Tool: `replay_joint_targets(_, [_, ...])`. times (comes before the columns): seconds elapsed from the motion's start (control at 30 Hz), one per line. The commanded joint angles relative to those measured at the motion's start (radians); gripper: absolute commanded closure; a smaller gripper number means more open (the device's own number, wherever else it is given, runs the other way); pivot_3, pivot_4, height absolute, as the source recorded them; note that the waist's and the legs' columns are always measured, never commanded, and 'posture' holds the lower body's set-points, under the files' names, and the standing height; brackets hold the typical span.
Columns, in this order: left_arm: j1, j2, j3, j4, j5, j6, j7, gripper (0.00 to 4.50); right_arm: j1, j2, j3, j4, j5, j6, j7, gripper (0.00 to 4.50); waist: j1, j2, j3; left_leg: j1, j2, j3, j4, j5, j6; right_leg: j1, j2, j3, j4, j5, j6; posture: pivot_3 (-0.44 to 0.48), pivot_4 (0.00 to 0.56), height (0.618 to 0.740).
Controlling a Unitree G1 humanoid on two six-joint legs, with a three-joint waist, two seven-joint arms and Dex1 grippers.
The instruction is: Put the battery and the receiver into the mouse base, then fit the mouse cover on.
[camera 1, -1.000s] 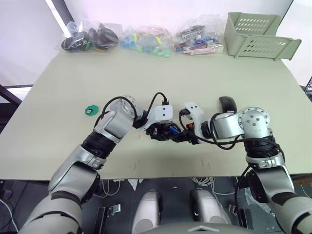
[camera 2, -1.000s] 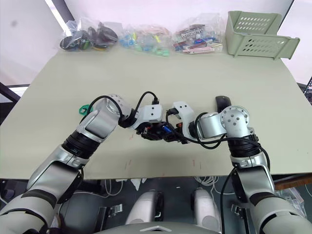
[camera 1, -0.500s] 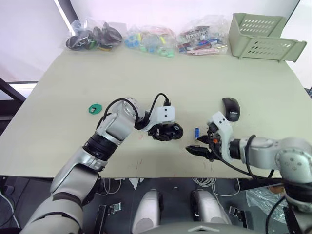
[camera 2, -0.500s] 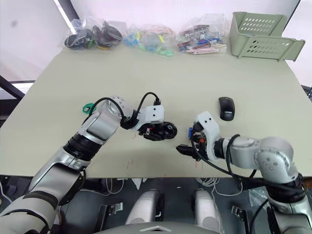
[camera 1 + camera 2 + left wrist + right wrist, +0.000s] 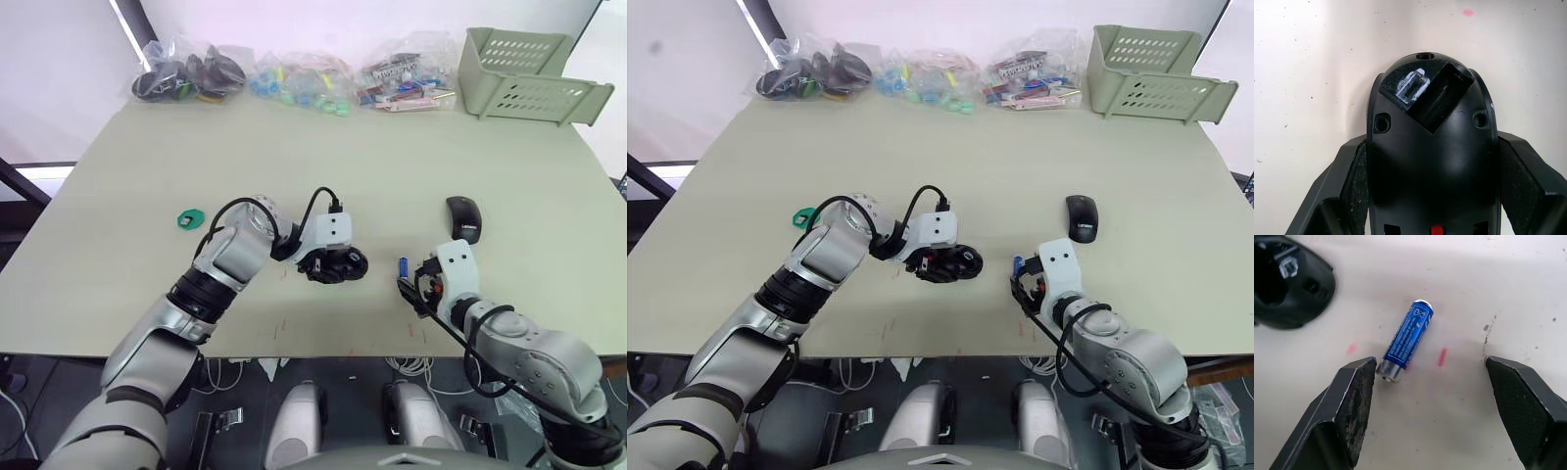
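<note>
Clamping the mouse base [image 5: 1432, 161] steady, the left gripper [image 5: 328, 264] is exposing its slot; at three o'clock, the right gripper [image 5: 1435, 406] is hovering spread around the lying battery [image 5: 1406, 340].

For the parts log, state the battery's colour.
Blue with a silvery end, clearest in the right wrist view: battery.

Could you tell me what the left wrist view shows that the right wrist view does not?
The left wrist view alone gives a close look at the left claw gripping the mouse base, with the receiver seated in its slot beside an empty dark compartment. The right wrist view alone gives the battery lying loose on the table between the open fingers of the right claw, close to one finger. Both views take in the mouse base, in the right wrist view just as a dark corner.
</note>
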Motion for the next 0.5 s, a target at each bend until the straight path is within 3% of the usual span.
replay_joint_targets(0.03, [0.028, 0.001, -0.048, 0.009, 0.022, 0.007, -0.002, 1.59, 0.013, 0.035, 0.016, -0.043, -0.044, 0.003, -0.015, 0.79, 0.000, 0.000, 0.000, 0.000, 0.000, 0.000, 0.000, 0.000, 0.000, 0.000, 0.000, 0.000, 0.000, 0.000, 0.000, 0.000, 0.150, 0.740])
replay_joint_targets(0.27, [0.025, 0.004, -0.048, 0.014, 0.025, 0.002, -0.002, 1.59, 0.020, 0.098, 0.041, -0.051, -0.124, 0.018, -0.016, 0.79, 0.000, 0.000, 0.000, 0.000, 0.000, 0.000, 0.000, 0.000, 0.000, 0.000, 0.000, 0.000, 0.000, 0.000, 0.000, 0.000, 0.150, 0.740])
replay_joint_targets(0.3, [0.024, 0.005, -0.047, 0.014, 0.025, 0.002, -0.003, 1.59, 0.022, 0.108, 0.049, -0.052, -0.137, 0.020, -0.018, 1.31, 0.000, 0.000, 0.000, 0.000, 0.000, 0.000, 0.000, 0.000, 0.000, 0.000, 0.000, 0.000, 0.000, 0.000, 0.000, 0.000, 0.150, 0.740])
replay_joint_targets(0.37, [0.024, 0.007, -0.047, 0.014, 0.025, 0.002, -0.004, 1.59, 0.028, 0.116, 0.074, -0.060, -0.164, 0.024, -0.022, 1.73, -0.001, 0.000, 0.000, 0.000, 0.000, 0.000, 0.000, 0.000, 0.000, 0.000, 0.000, 0.000, 0.000, 0.000, 0.000, 0.000, 0.150, 0.740])
replay_joint_targets(0.5, [0.022, 0.008, -0.046, 0.016, 0.026, 0.001, -0.003, 1.59, 0.040, 0.131, 0.094, -0.073, -0.211, 0.026, -0.019, 3.74, -0.002, 0.000, 0.000, 0.000, 0.000, 0.000, 0.000, 0.000, 0.000, 0.000, 0.000, 0.000, 0.000, 0.000, 0.000, 0.000, 0.150, 0.740])
